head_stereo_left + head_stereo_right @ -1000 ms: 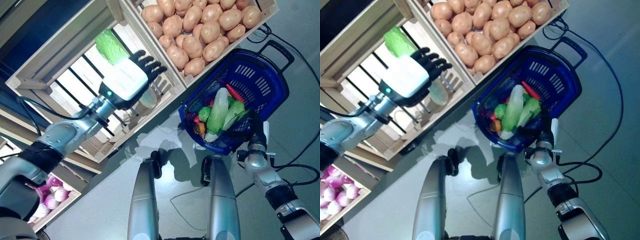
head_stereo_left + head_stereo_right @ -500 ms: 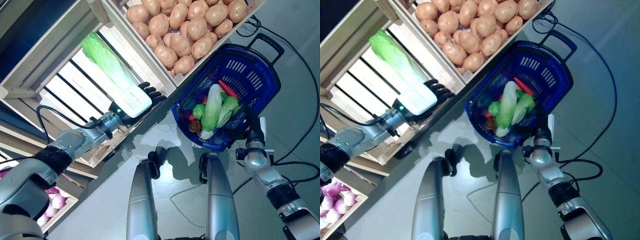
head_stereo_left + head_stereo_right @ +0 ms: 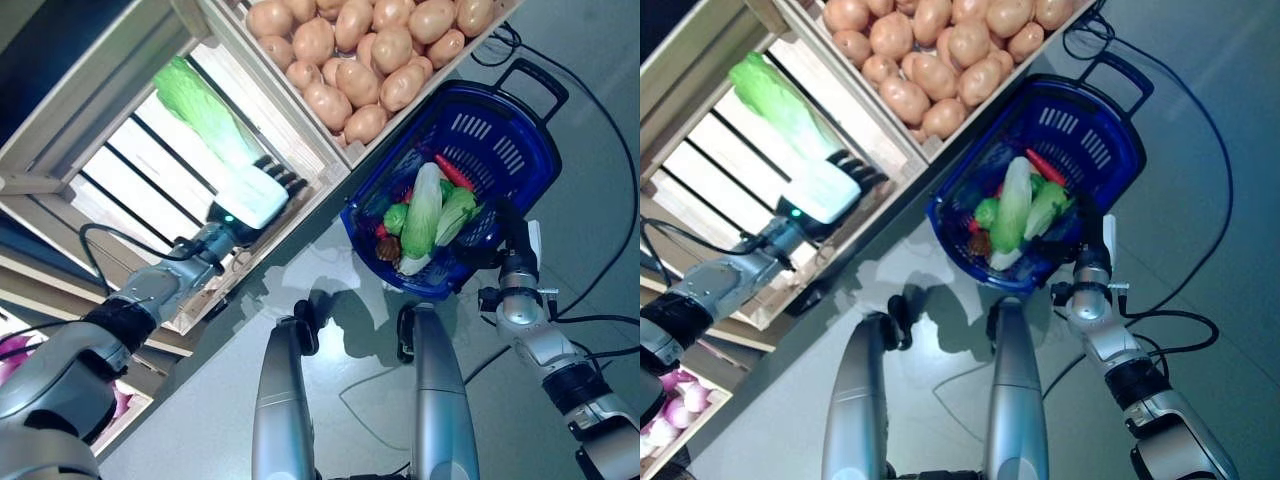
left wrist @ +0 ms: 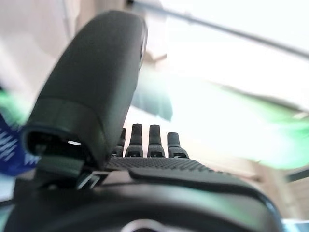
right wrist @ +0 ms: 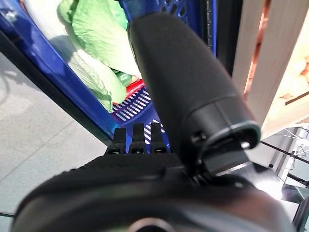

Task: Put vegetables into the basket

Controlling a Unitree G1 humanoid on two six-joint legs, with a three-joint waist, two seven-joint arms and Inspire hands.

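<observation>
Blue plastic basket [image 3: 520, 150] with black handle, hanging over the grey floor [image 3: 590, 60] in front of the wooden crates; at its near rim is the open right hand [image 3: 503, 238], whose fingers [image 5: 133, 137] are straight, with the thumb standing open. Contents: one long pale napa cabbage [image 3: 424, 210] lying lengthwise, a second leafy green cabbage [image 3: 458, 212] just beside it, a red pepper [image 3: 455, 175] near the far wall, a small green vegetable [image 3: 396, 218] and a brownish item at the near end, too small to identify. Wooden slatted crate [image 3: 120, 180], left side: one further napa cabbage [image 3: 200, 105], leafy end pointing away, with the left hand [image 3: 255, 193] at its white stem end; fingers [image 3: 280, 180] lie straight along the stem, and are not closed on it. Adjacent wooden crate [image 3: 300, 130]: a heap of potatoes [image 3: 370, 50].
</observation>
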